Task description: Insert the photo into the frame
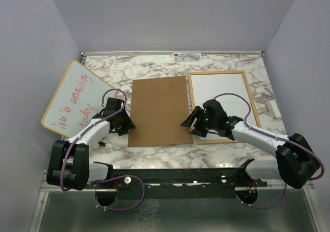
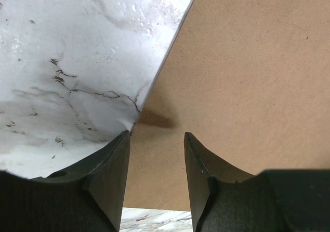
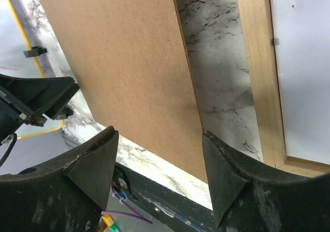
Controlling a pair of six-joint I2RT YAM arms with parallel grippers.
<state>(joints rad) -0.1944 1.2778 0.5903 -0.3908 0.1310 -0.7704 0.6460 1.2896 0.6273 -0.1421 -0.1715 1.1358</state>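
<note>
Top view: the whiteboard (image 1: pixel 72 95), out beyond the left gripper (image 1: pixel 126 122) on its outer side, carries red handwriting that seems to end "is amazing today". A small white label (image 1: pixel 185 55) on the far table (image 1: pixel 154 64) edge is too small to read. The brown backing board (image 1: pixel 157 111) lies flat between the two grippers. The left jaws sit at its left edge and the right gripper (image 1: pixel 186 121) at its right edge. The frame (image 1: pixel 215 73) lies flat just outside the right jaws. A white sheet (image 1: pixel 219 95) fills it; I cannot tell whether this is the photo's back.

Left wrist view: no writing. The left jaws stand partly apart with nothing pinched, and the board's edge runs down to the tip of the left-hand finger (image 2: pixel 111 170). Board lies under the gap, marble beyond the left-hand finger.

Right wrist view: no writing. The right jaws gape wide and hold nothing. The board's near corner sits just ahead of the right-hand finger (image 3: pixel 227 175), and the frame's wooden rail lies beyond it.
</note>
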